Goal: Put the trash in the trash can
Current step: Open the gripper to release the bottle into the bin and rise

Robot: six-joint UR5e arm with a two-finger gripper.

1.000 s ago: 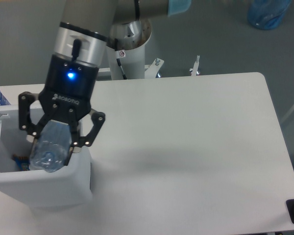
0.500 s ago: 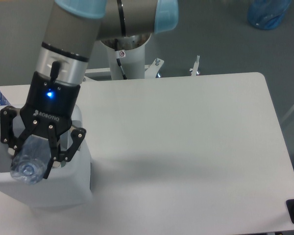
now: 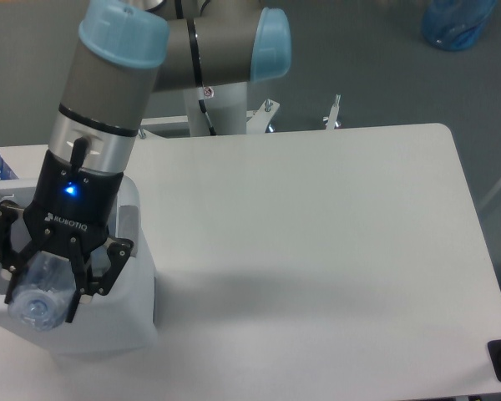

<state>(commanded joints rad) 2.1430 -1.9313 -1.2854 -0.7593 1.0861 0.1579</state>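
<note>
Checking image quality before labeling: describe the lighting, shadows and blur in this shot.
Fixed camera view: soft, even lighting on the white table; a faint blurry arm shadow falls across its middle. The blue light on the end effector glows brightly. The bottle it grips looks slightly soft, its label unreadable. The trash can blends into the table, low contrast.

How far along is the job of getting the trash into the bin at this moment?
In hand: the gripper is shut on the crushed bottle, held over the trash can. Left: releasing the bottle into it. Already done: unclear, as the arm hides the inside of the can. No wrapper shows on the table.
</note>
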